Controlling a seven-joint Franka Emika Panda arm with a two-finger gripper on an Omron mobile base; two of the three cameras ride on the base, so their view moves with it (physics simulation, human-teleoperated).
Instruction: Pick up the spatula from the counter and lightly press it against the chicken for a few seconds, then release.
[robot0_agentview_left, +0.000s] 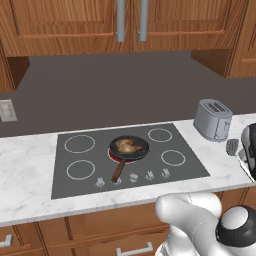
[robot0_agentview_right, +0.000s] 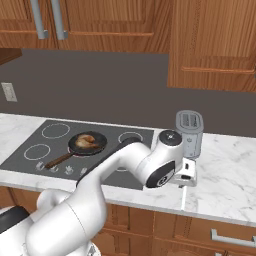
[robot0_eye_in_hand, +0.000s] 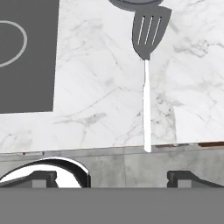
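Pincer (robot0_eye_in_hand: 113, 177) hanging over front edge of desk (robot0_eye_in_hand: 87, 87), fingers spread wide, gripping nothing. I am seeing spatula (robot0_eye_in_hand: 146, 78) lying flat on marble right of cooktop (robot0_agentview_left: 190, 165), dark slotted head toward toaster (robot0_agentview_left: 212, 119), white handle reaching toward front edge. Chicken (robot0_agentview_left: 127, 146) sitting in pan (robot0_agentview_left: 144, 150) on cooktop, well apart from spatula.

White arm (robot0_agentview_right: 115, 167) stretched forward and right, tool (robot0_eye_in_hand: 111, 176) pointing down (jaws spread wide), holding nothing
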